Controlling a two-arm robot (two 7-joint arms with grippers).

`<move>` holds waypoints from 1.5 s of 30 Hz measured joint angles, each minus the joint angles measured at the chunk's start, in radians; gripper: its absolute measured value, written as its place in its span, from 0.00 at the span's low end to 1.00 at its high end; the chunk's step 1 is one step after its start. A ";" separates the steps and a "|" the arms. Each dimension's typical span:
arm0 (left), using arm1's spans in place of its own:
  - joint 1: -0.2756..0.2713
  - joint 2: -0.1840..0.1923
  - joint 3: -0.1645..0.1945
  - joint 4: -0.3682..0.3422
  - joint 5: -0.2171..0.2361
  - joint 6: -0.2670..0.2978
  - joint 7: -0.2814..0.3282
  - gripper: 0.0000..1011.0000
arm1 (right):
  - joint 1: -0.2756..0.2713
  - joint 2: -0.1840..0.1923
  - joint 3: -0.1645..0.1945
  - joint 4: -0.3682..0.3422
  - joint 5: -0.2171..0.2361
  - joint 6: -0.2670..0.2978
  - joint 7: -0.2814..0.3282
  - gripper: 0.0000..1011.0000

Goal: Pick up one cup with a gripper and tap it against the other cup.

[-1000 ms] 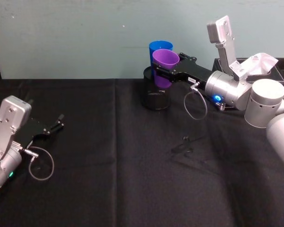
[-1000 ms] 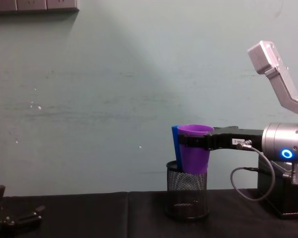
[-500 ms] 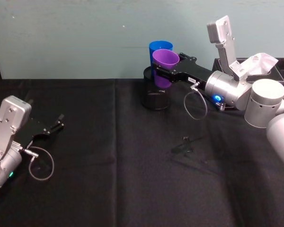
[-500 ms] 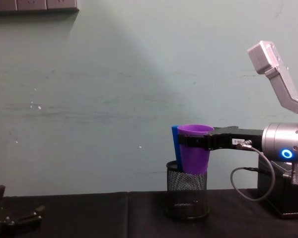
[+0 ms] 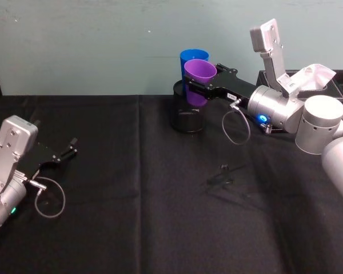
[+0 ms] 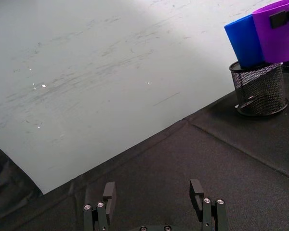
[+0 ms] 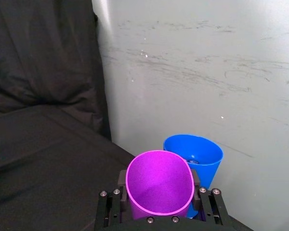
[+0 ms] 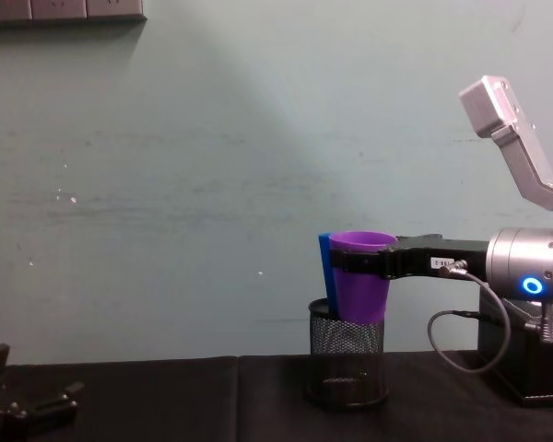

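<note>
Black cloth table [image 5: 131, 200]: left gripper [image 5: 66, 153] parked above it, fingers spread, empty.
Right gripper [image 8: 361, 263]: clamped round the smooth purple plastic tumbler [image 8: 359, 295], held at the black wire-mesh pot [image 8: 347, 359] mouth.
Bright blue plastic tumbler [image 5: 193, 56]: standing in that pot, apparently touching the purple one.
Progress: pickup done; tap seemingly at contact.

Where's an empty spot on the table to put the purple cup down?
The black cloth between the parked left gripper and the black wire-mesh pot is bare. It's crowded over that pot: the right gripper holds the purple plastic tumbler beside the blue plastic tumbler.
</note>
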 joint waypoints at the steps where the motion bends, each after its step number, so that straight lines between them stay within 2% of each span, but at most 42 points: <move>1: 0.000 0.000 0.000 0.000 0.000 0.000 0.000 0.99 | 0.000 0.000 0.000 0.000 0.000 0.000 0.000 0.72; 45: 0.000 0.000 0.000 0.000 0.000 0.000 0.000 0.99 | 0.000 0.000 0.000 0.000 0.000 0.000 0.000 0.72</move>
